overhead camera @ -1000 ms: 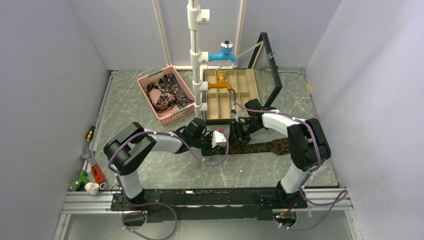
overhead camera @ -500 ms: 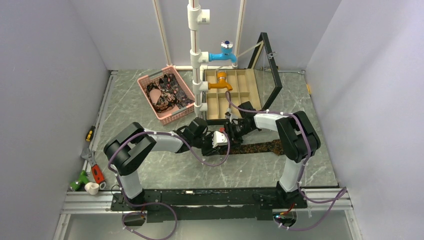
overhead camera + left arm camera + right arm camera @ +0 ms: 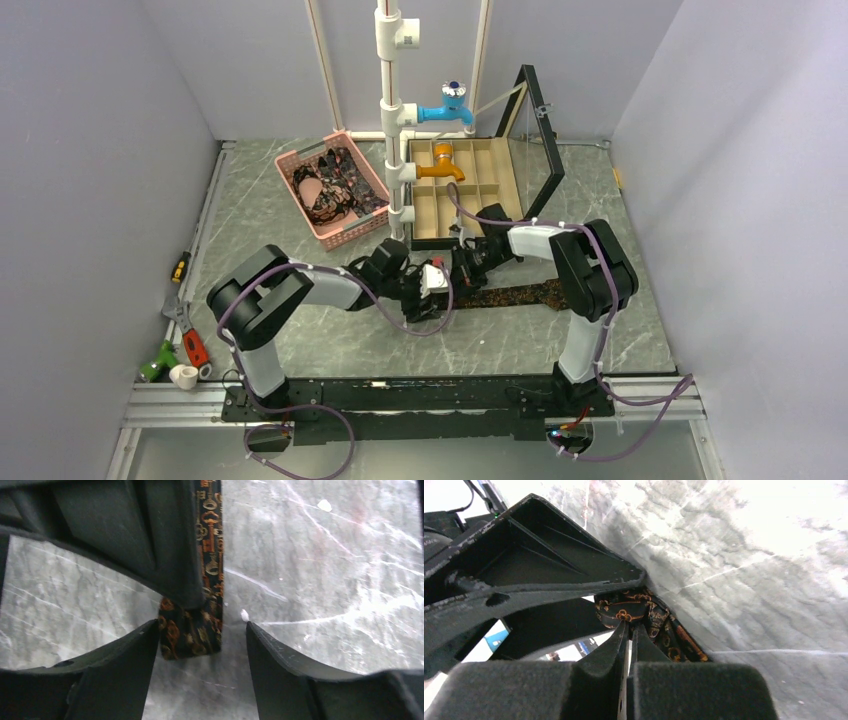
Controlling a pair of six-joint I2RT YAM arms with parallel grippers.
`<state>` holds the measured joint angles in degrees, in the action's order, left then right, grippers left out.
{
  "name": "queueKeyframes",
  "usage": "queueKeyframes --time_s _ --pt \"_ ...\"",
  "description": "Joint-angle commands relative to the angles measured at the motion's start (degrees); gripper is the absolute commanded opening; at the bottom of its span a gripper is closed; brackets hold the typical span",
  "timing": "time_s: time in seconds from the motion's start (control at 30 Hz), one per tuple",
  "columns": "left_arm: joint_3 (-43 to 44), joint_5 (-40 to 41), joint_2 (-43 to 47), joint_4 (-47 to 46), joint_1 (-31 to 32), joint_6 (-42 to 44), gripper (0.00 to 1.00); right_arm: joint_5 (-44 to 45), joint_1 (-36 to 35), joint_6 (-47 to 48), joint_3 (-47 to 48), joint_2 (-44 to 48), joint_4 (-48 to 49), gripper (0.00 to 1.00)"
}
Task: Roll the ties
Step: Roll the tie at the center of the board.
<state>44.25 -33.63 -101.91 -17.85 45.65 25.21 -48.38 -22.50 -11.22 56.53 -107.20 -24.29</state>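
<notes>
The grey marble-patterned table [image 3: 330,340] carried one long, narrow dark tie printed with small orange-gold keys [image 3: 510,294]. It lay flat with its long axis running left to right. Its broad end was on the right arm's side and its narrow end was curled at the middle, where both wrists met. The left gripper [image 3: 201,626] stood wide open and held nothing, its fingers straddling that narrow end, so the tie ran straight away from its jaws. The right gripper [image 3: 629,626] was closed tight with its tips pressed at the curl; whether cloth was caught between them could not be told. Both grippers were about equally near. By my judgement, the roll would have to travel along the strip towards the broad end. No brand or writing was legible, and a blue-and-white label [image 3: 494,641] was too blurred to read.
</notes>
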Motion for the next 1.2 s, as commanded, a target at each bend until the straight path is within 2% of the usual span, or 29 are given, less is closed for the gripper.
queueKeyframes --time_s 0.0,0.1,0.23,0.43,0.6,0.67,0.73,0.83,0.97,1.17 --pt "-8.2 -4.2 -0.2 -5.8 -1.1 -1.4 0.73 8.8 2.5 2.6 -1.2 -3.4 -3.4 0.0" --pt "-11.1 -5.1 -1.1 -15.3 -1.2 -3.2 0.77 10.5 3.0 3.1 -0.9 -4.2 -4.7 0.0" --pt "-10.8 -4.3 -5.6 -25.8 -0.9 -6.4 0.79 12.4 4.2 3.6 -1.1 -5.1 -6.4 0.0" --pt "-7.6 -3.6 -12.5 -33.3 -0.2 -9.5 0.73 8.6 4.8 6.7 -2.3 -5.2 -7.1 0.0" --pt "-6.9 -3.8 -12.1 -29.4 0.1 -7.7 0.48 1.7 4.3 6.4 -2.3 -1.1 -6.0 0.0" --pt "-8.1 -4.5 -10.5 -26.8 0.0 -6.0 0.48 -1.1 3.6 4.2 -2.0 1.1 -4.7 0.0" --pt "-9.0 -5.2 -9.1 -24.0 0.1 -4.5 0.55 -3.9 2.1 1.1 -1.6 2.6 -2.3 0.0" --pt "-8.4 -5.2 -8.5 -20.7 0.1 -4.3 0.53 -5.5 0.6 -2.8 -1.4 3.3 0.9 0.0" --pt "-7.3 -3.2 -7.1 -15.7 0.1 -4.0 0.44 -5.7 0.9 -2.5 -1.2 2.4 0.0 0.0" --pt "-6.7 -2.1 -3.0 -4.5 -0.2 0.5 0.22 -3.3 6.1 2.1 -3.2 2.4 -5.0 0.0"
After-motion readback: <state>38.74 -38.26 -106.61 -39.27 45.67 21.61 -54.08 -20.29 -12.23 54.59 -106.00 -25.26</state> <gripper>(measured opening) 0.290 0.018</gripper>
